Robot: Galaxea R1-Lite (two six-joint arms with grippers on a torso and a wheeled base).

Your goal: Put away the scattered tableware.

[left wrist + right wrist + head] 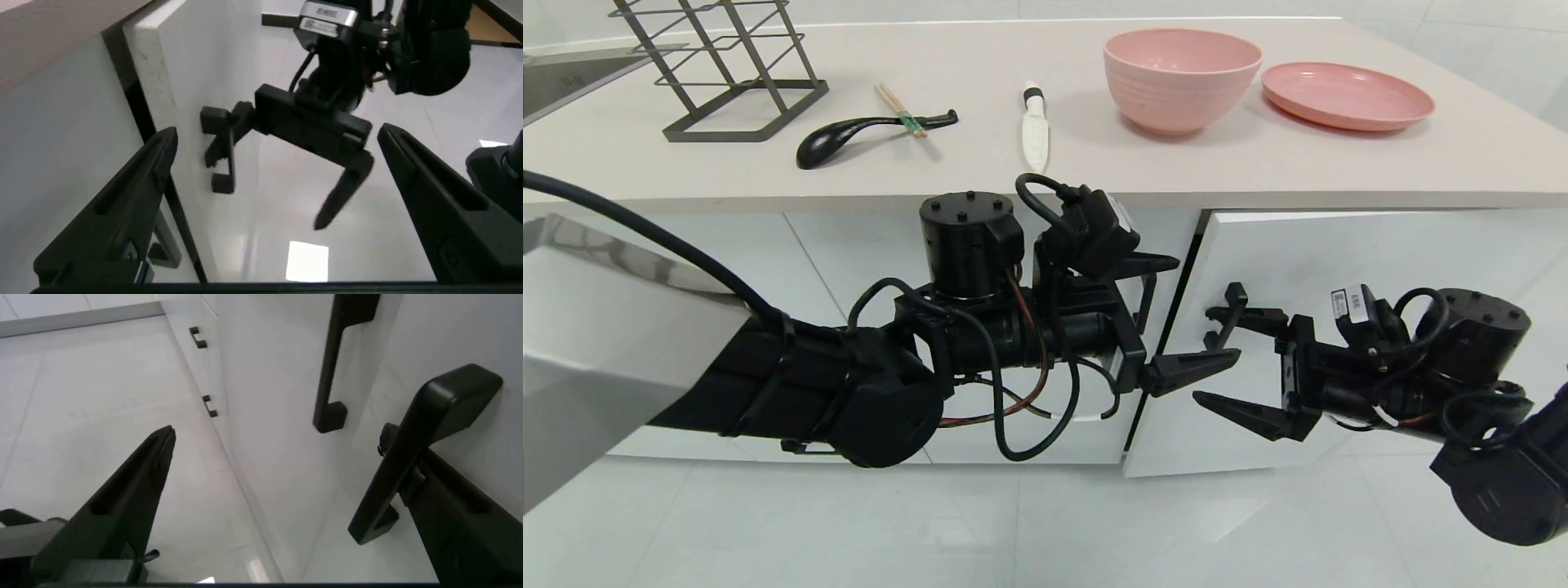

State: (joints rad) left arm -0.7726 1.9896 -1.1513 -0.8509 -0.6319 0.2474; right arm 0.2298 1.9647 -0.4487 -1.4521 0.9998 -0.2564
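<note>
Arms low at ajar cabinet door (1339,269).
I see L gripper (1205,309) fingers apart, R gripper (1202,354) apart too, nr door handle (333,359); bowl (1183,77), plate (1347,94) on counter (980,163).

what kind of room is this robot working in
Most likely a kitchen. A pale counter holds a pink bowl, a pink plate, a knife, a black spoon and chopsticks; a wire rack stands beside what looks like a sink; white cupboard doors with dark handles run below.
</note>
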